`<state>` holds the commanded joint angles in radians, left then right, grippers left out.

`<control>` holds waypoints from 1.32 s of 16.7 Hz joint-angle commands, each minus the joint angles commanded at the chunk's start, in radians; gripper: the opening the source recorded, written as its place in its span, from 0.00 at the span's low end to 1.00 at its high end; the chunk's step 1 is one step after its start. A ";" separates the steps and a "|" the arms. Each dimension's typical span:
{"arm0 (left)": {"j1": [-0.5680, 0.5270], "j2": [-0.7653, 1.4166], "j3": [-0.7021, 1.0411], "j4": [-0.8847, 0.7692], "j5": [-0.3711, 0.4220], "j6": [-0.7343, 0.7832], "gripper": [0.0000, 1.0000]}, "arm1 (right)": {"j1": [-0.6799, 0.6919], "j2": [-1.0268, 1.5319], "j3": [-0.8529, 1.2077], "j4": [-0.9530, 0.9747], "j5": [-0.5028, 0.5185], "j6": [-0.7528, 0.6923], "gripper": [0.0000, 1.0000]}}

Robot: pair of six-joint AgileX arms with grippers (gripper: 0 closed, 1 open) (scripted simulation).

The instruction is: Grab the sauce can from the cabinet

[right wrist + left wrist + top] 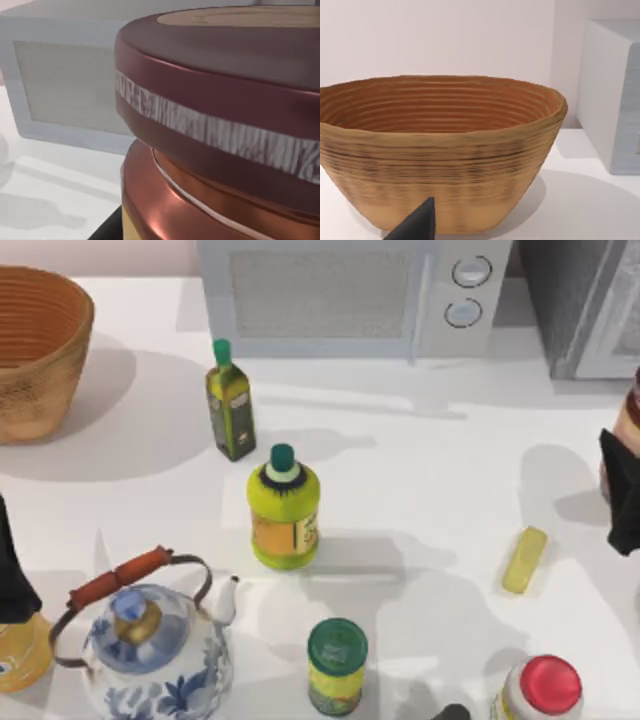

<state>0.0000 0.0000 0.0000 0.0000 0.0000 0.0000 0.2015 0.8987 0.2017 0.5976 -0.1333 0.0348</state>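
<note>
While right gripper (pixel 622 502) sits at table's 3 o'clock edge against sauce can (pixel 220 125), grip cannot be told; left gripper (pixel 12 570) parked at 9 o'clock; no label text readable.

The white counter (pixel 430 450) carries a microwave (pixel 350 295) and a woven basket (pixel 35 350) along its back. To the right of the left gripper (pixel 12 570) stand a kettle (pixel 150 650), two green-capped bottles and a green-lidded can (pixel 336 665). A yellow bar (pixel 525 560) and a red-capped container (pixel 540 690) lie nearer the right gripper (pixel 622 495).
</note>
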 joint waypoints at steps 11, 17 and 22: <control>0.000 0.000 0.000 0.000 0.000 0.000 1.00 | 0.090 0.446 0.099 0.323 -0.058 0.007 0.00; 0.000 0.000 0.000 0.000 0.000 0.000 1.00 | 0.124 0.662 0.153 0.486 -0.091 0.008 0.00; 0.000 0.000 0.000 0.000 0.000 0.000 1.00 | 0.148 0.825 0.206 0.623 -0.125 0.003 0.00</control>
<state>0.0000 0.0000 0.0000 0.0000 0.0000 0.0000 0.3496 1.7239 0.4074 1.2208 -0.2581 0.0382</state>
